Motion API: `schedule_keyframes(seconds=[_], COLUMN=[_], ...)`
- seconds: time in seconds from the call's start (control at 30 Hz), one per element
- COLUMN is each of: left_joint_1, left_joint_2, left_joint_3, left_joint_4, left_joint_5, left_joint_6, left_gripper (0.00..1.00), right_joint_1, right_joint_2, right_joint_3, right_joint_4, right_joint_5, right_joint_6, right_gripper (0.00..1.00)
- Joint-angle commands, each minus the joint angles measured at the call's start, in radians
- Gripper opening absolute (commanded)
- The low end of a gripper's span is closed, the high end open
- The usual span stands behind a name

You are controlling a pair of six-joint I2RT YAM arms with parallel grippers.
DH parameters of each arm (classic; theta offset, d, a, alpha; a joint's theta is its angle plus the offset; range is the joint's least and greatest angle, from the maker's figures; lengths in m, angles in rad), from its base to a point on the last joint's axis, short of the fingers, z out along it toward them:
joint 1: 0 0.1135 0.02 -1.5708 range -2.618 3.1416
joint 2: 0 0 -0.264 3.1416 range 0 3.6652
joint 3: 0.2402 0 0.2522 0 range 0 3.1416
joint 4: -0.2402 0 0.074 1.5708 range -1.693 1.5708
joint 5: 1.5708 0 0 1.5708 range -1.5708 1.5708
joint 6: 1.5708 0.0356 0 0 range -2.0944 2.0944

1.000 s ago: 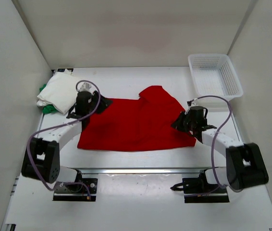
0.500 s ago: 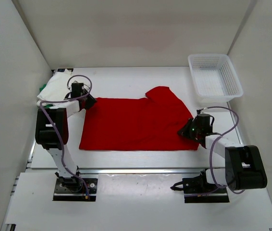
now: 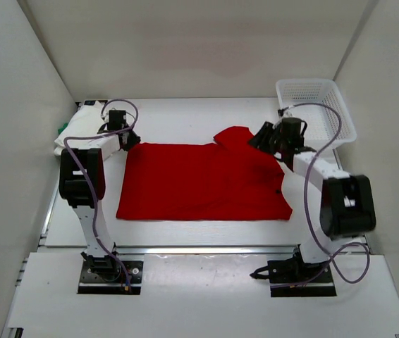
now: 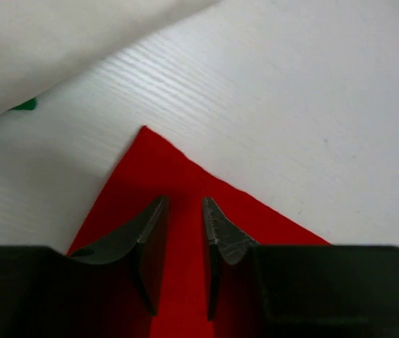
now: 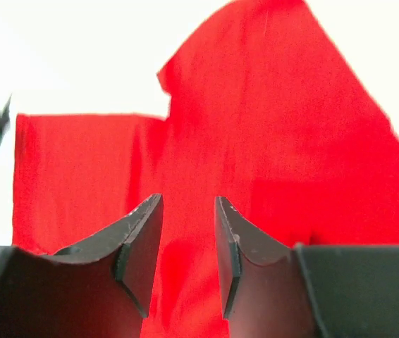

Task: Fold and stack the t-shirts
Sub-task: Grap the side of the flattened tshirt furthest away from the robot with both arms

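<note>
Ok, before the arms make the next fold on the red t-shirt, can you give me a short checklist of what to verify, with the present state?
1. The red shirt is spread flat on the table: ok, one sleeve sticks out at the far side.
2. The left gripper is over the shirt's far-left corner, jaws apart: ok.
3. The left gripper is touching the cloth: cannot tell.
4. The right gripper is above the shirt near the sleeve, jaws apart, holding nothing: ok.
5. The white shirt and the green shirt lie apart from the red shirt: ok.
</note>
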Motion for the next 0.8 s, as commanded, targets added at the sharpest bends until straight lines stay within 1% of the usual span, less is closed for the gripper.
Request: schedule_keyframes(seconds=[0.0, 0.07, 0.1, 0.13, 0.17, 0.2, 0.23, 0.3, 0.33, 0.4, 0.47, 0.53, 0.57, 0.6, 0.63, 0.7, 0.73, 0.77], left_joint_1=[0.019, 0.016, 0.012, 0.007, 0.004, 0.001, -0.004, -0.008, -0.008, -0.010, -0.001, -0.004, -0.004, -0.001, -0.001, -0.002, 0.001, -0.001], left_joint_2=[-0.013, -0.026, -0.036, -0.043, -0.041, -0.035, -0.032, -0.027, -0.026, -0.032, -0.024, -0.026, -0.026, -0.029, -0.026, -0.036, -0.035, -0.035], left_joint_3=[0.007, -0.005, -0.010, -0.007, 0.001, 0.008, 0.019, 0.025, 0.034, 0.036, 0.039, 0.039, 0.038, 0.038, 0.035, 0.028, 0.024, 0.033], left_joint_4=[-0.025, -0.008, -0.004, -0.008, -0.007, -0.011, -0.019, -0.030, -0.031, -0.033, -0.031, -0.028, -0.030, -0.033, -0.028, -0.019, -0.017, -0.022], left_joint_5=[0.027, 0.027, 0.023, 0.016, 0.018, 0.016, 0.007, -0.001, -0.010, -0.002, 0.003, 0.001, 0.003, 0.006, 0.007, 0.012, 0.018, 0.018], left_joint_6=[0.013, 0.016, 0.022, 0.028, 0.033, 0.036, 0.045, 0.059, 0.065, 0.063, 0.062, 0.062, 0.062, 0.059, 0.054, 0.047, 0.047, 0.048], left_gripper=[0.36, 0.36, 0.37, 0.37, 0.37, 0.37, 0.37, 0.37, 0.37, 0.36, 0.36, 0.37, 0.36, 0.37, 0.37, 0.37, 0.37, 0.37], right_joint_1=[-0.053, -0.069, -0.078, -0.083, -0.083, -0.089, -0.080, -0.075, -0.069, -0.061, -0.041, -0.028, -0.023, -0.020, -0.009, -0.003, 0.002, -0.009], right_joint_2=[0.170, 0.310, 0.384, 0.429, 0.511, 0.588, 0.651, 0.734, 0.783, 0.841, 0.891, 0.958, 0.977, 1.028, 1.085, 1.153, 1.205, 1.214], right_joint_3=[0.175, 0.345, 0.395, 0.489, 0.593, 0.702, 0.745, 0.907, 0.942, 1.066, 1.146, 1.213, 1.297, 1.389, 1.437, 1.611, 1.702, 1.730], right_joint_4=[0.031, 0.012, -0.011, -0.053, -0.121, -0.152, -0.208, -0.302, -0.330, -0.380, -0.449, -0.494, -0.562, -0.625, -0.659, -0.765, -0.788, -0.814], right_joint_5=[-0.026, -0.036, -0.039, -0.061, -0.071, -0.074, -0.077, -0.057, -0.049, -0.055, -0.025, -0.032, -0.049, -0.048, -0.059, -0.062, -0.080, -0.110], right_joint_6=[-0.049, -0.069, -0.074, -0.086, -0.097, -0.112, -0.129, -0.152, -0.166, -0.175, -0.186, -0.201, -0.203, -0.213, -0.222, -0.230, -0.215, -0.210], right_gripper=[0.34, 0.35, 0.38, 0.40, 0.41, 0.41, 0.43, 0.44, 0.44, 0.44, 0.44, 0.46, 0.45, 0.44, 0.45, 0.44, 0.42, 0.37])
